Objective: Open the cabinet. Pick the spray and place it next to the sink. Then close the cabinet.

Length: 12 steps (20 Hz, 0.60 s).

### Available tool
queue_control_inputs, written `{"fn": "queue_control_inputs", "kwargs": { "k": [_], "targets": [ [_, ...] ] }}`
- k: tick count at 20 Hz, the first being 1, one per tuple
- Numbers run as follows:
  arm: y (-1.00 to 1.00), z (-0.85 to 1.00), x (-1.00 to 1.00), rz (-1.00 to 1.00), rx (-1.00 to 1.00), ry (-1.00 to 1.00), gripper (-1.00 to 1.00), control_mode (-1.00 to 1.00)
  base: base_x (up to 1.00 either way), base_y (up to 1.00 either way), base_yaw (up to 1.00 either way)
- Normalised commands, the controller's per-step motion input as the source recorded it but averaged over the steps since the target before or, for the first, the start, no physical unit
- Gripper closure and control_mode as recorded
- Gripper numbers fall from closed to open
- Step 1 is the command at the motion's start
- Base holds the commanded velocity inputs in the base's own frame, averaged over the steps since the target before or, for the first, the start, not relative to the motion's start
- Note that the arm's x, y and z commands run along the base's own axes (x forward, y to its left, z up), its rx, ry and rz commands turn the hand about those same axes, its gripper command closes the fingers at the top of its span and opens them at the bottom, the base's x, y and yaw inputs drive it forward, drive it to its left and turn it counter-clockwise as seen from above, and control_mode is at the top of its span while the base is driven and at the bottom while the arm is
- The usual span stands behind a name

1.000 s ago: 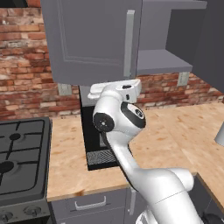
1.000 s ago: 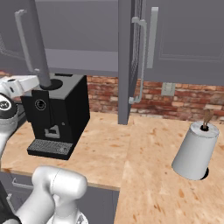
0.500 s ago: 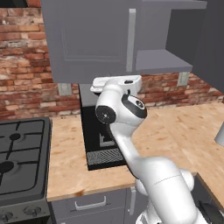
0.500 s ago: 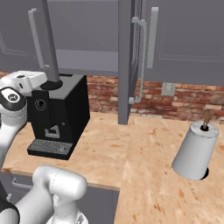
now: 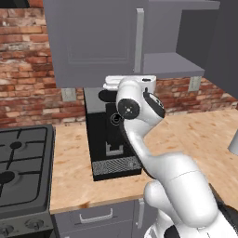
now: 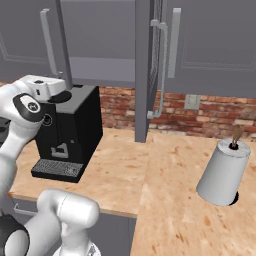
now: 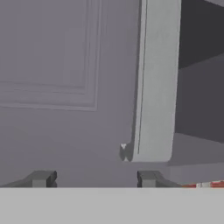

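The grey cabinet (image 5: 93, 42) hangs above the counter. Its left door carries a long silver handle (image 5: 139, 42) and its right door (image 6: 145, 70) stands swung out. Between the doors the grey inner shelf (image 5: 172, 62) shows bare. My gripper (image 5: 139, 80) is raised just below the lower end of the left door's handle. In the hand view the gripper (image 7: 94, 178) is open with nothing between its fingers. There the handle (image 7: 157, 87) ends just above the right fingertip (image 7: 148, 177), with dark cabinet interior to its right. The spray is out of view.
A black coffee machine (image 5: 114, 139) stands on the wooden counter right under my hand. A stove (image 5: 23, 176) lies to the left and a paper towel roll (image 6: 224, 170) to the right. Another shut cabinet (image 6: 215, 45) hangs beyond the open door, and grey drawers (image 5: 95, 216) run below.
In the right base view the left door's edge and handle have shifted to the right. My hand has moved up and along with them, ending under the handle.
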Motion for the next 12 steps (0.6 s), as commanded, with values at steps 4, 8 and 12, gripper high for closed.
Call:
{"fn": "queue_control_inputs", "kwargs": {
  "k": [4,8,12],
  "targets": [
    [-0.41,0.57,0.14,0.15,0.07,0.11,-1.00,-1.00,0.00,0.00,0.00],
    [-0.33,0.56,0.02,0.12,0.08,0.11,-1.00,-1.00,0.00,0.00,0.00],
    [-0.27,0.48,0.20,0.12,0.06,0.13,-1.00,-1.00,0.00,0.00,0.00]
  ]
}}
